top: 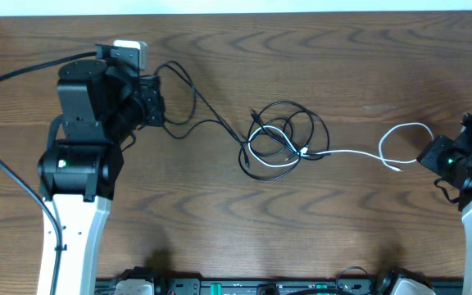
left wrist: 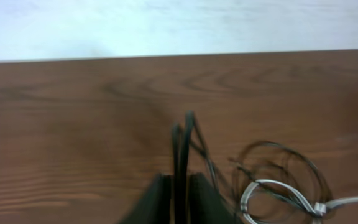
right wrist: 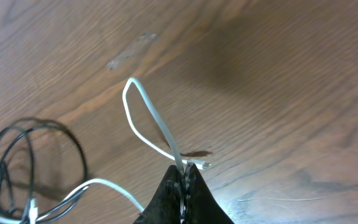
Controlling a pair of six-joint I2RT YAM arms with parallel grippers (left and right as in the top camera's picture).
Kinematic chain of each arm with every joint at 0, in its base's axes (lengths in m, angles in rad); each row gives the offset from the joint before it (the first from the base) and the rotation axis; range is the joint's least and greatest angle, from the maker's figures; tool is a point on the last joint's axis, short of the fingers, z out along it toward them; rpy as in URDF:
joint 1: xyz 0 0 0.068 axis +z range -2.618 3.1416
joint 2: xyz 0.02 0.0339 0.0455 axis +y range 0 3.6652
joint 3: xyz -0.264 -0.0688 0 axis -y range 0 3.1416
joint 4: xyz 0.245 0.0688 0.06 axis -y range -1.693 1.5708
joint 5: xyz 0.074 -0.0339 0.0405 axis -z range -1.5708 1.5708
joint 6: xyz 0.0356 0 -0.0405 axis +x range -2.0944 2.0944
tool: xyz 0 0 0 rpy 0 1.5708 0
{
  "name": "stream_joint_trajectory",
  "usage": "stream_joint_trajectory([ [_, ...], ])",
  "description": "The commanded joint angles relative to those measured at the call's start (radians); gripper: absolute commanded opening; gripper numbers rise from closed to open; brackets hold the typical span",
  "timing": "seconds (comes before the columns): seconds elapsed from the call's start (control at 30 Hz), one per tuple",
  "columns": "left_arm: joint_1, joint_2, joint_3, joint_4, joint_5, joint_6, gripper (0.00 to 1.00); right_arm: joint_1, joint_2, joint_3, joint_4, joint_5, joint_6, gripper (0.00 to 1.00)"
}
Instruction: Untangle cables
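Cables (top: 281,139): one white cable (top: 359,152), thin, short, with small plug end; black cables (top: 289,123), longer, count unclear within coil. Tangled at centre of table (top: 342,65). Stretched along 9-to-3 o'clock line. Black strands toward 9, pinched in left gripper (left wrist: 180,180). White tail toward 3, looped, clamped in right gripper (right wrist: 184,171).

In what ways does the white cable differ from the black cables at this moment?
The white cable is one thin light cord; the black cables are dark and make several loops. The white cable stretches right to the right gripper, which pinches it; the black cables run left, between the left gripper's fingers. Both meet in the middle tangle.
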Motion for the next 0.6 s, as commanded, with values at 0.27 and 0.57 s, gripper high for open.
stream_joint_trajectory([
  [0.27, -0.110, 0.029, 0.043, -0.079, 0.187, 0.015, 0.46, 0.146, -0.007, 0.013, -0.004, -0.032, 0.005, 0.01],
  [0.57, -0.264, 0.152, 0.038, -0.094, 0.187, 0.120, 0.48, 0.274, -0.004, 0.013, 0.011, -0.024, 0.004, 0.01],
])
